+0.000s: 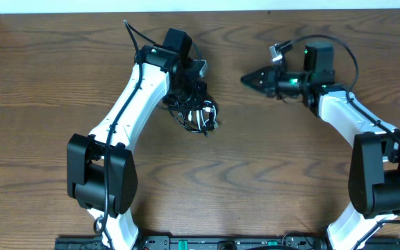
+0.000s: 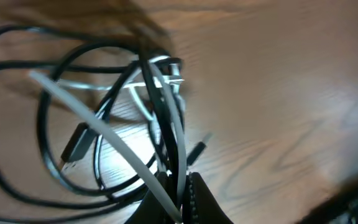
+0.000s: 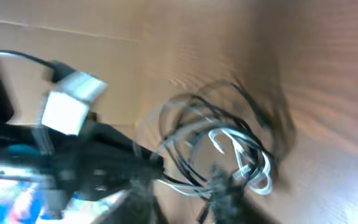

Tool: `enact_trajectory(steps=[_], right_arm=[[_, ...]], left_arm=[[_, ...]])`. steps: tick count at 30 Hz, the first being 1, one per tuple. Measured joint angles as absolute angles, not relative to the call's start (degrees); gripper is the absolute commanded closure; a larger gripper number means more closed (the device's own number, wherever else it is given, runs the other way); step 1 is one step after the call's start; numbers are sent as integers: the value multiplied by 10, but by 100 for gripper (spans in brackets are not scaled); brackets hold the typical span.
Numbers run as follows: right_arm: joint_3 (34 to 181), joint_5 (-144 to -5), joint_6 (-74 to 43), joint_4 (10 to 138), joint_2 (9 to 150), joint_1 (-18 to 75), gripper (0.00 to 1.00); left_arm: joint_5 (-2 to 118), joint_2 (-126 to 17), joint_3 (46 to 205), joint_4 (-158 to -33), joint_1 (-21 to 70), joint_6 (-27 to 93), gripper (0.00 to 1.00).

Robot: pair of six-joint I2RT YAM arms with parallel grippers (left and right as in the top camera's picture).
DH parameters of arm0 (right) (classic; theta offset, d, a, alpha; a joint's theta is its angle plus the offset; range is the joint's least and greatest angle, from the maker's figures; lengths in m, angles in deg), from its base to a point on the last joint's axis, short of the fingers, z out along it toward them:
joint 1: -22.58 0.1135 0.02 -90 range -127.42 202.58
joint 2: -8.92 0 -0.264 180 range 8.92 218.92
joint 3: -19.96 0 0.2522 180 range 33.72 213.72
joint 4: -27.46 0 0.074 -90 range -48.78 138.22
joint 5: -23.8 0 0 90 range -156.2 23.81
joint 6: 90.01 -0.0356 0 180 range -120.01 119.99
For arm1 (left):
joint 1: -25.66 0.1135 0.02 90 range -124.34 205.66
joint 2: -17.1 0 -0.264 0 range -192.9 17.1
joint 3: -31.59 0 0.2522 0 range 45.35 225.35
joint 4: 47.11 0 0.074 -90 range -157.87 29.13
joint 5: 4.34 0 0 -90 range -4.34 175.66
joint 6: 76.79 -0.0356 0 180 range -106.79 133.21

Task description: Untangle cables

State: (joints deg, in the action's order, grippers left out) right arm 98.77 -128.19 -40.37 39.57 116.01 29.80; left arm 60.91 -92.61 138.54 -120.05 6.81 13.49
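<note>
Though indistinct overhead, cables (image 2: 169,124) between left jaws

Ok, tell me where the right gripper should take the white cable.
Best take the white cable at its loop on the tangle's right edge, from the right: it faces the right gripper, and the left gripper pinches the tangle's far side.

Two cables (image 1: 198,114) in a messy knot.
The black cable (image 2: 40,121) and white cable (image 2: 73,102) loop over each other above the table (image 1: 255,180).
</note>
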Motion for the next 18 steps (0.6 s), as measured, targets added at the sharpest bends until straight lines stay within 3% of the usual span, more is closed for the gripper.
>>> enact_trajectory(steps=[3,14,18], right_arm=[[988,-1258,-374,457,1160,308,51],[987,-1164,-195,600,1160,352,52],[987,-1105,-156,611,1160,379,66]], left_arm=[[568,-926,1385,-1198,68,97,93],[428,-926,1385,-1198,68,7,92],[417,-926,1385,-1198,66,2,93]])
